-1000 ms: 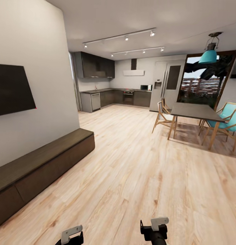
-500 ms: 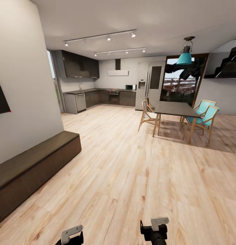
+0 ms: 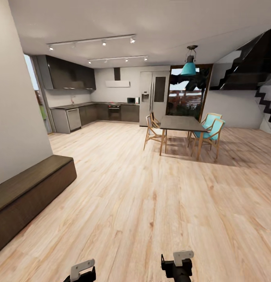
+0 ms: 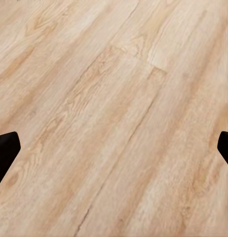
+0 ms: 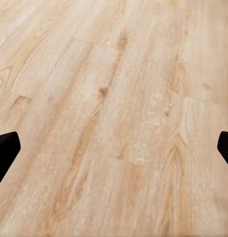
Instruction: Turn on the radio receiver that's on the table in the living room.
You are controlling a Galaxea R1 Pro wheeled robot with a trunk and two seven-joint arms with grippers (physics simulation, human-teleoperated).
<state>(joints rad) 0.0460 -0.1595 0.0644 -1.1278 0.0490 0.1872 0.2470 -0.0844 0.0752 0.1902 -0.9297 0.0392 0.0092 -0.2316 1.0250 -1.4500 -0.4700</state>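
Robot in transit on the plank floor; the radio receiver's place cannot be told from these views.

From the left: a long dark-brown bench runs along the wall, then the kitchen units at the back, a dining table with turquoise chairs under a teal pendant lamp, and a dark staircase at the far right. Low in the head view, the left pincer and right pincer hang over bare floor; each wrist view has dark fingertips set wide apart, so both pincers are spread and empty. I judge the task barely begun: finding the low tabletop, approaching, and switching on all remain.
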